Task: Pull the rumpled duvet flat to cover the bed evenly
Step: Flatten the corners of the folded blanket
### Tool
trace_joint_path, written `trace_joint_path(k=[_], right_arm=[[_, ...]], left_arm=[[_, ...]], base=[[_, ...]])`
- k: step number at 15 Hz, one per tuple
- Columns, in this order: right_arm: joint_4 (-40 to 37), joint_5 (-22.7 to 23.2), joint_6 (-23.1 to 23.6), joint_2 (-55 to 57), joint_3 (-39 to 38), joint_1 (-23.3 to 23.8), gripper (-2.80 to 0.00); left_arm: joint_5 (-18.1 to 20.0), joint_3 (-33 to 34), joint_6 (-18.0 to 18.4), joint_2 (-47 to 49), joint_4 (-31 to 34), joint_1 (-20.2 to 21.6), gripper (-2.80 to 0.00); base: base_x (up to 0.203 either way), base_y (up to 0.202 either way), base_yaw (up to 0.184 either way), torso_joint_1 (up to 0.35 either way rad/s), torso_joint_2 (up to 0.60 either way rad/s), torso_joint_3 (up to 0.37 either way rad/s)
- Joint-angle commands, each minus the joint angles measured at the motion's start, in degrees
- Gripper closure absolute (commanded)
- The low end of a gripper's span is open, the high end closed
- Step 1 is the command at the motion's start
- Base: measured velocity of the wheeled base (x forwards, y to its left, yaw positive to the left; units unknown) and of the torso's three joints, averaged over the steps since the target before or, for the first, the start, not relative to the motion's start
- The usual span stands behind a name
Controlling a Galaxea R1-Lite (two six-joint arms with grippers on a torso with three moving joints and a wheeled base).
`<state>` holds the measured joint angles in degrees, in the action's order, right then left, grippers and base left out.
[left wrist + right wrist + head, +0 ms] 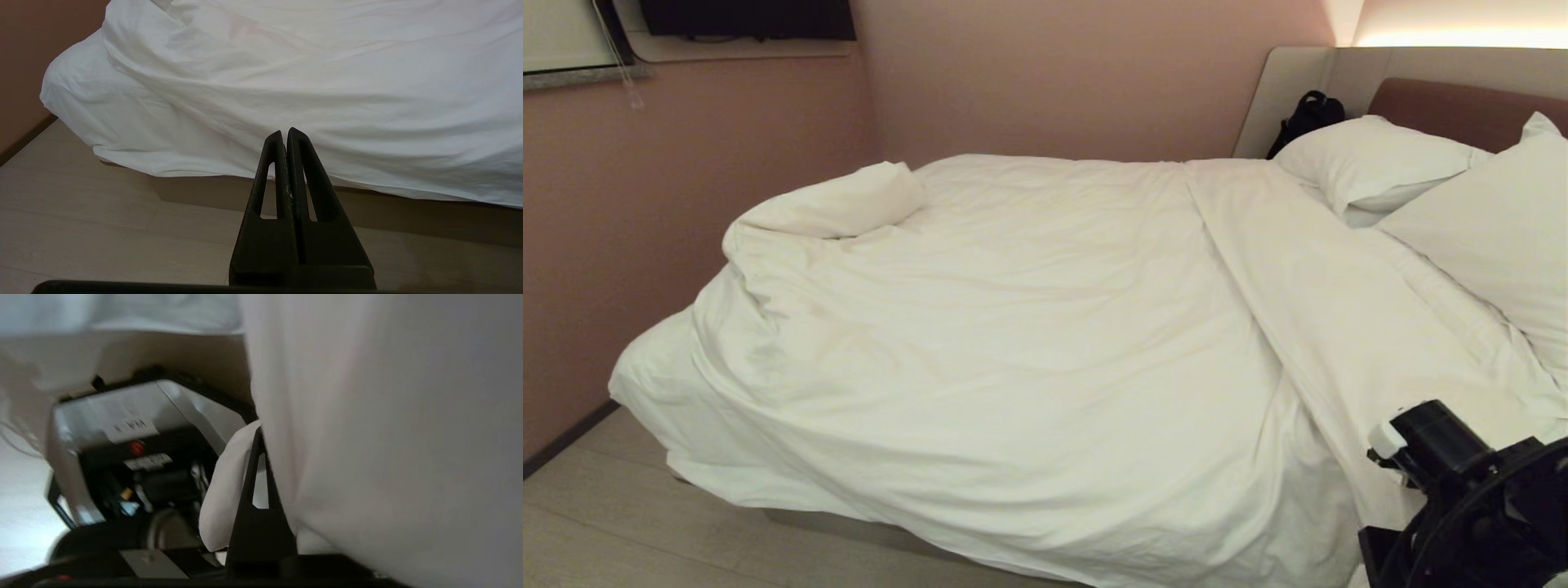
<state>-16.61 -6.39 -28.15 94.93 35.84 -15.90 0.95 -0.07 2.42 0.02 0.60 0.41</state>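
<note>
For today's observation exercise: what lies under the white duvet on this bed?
Only the bed's platform base shows beneath the duvet's hanging edge. The mattress is covered, so it cannot be seen.

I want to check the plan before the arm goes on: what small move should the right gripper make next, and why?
Probably a short pull toward the near side. The right gripper is shut on white cloth, seemingly the duvet, which lies bunched with its far corner folded back near the foot of the bed. The left gripper is shut and empty above the floor.
</note>
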Motion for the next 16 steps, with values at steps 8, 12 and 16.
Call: trace_joint_path(k=[8, 12, 16], right_arm=[[4.4, 0.0, 1.4, 6.6, -2.1, -6.0, 0.0], [5.9, 0.1, 0.9, 6.6, -2.4, -6.3, -2.8], [5.6, 0.1, 0.8, 1.2, -3.6, -7.4, -2.8]], left_arm=[[0.0, 0.0, 0.0, 0.0, 0.0, 0.0, 0.0], [0.0, 0.0, 0.0, 0.0, 0.0, 0.0, 0.0], [0.0, 0.0, 0.0, 0.0, 0.0, 0.0, 0.0]], base=[[0.0, 0.0, 0.0, 0.0, 0.0, 0.0], [0.0, 0.0, 0.0, 0.0, 0.0, 0.0], [0.0, 0.0, 0.0, 0.0, 0.0, 0.0]])
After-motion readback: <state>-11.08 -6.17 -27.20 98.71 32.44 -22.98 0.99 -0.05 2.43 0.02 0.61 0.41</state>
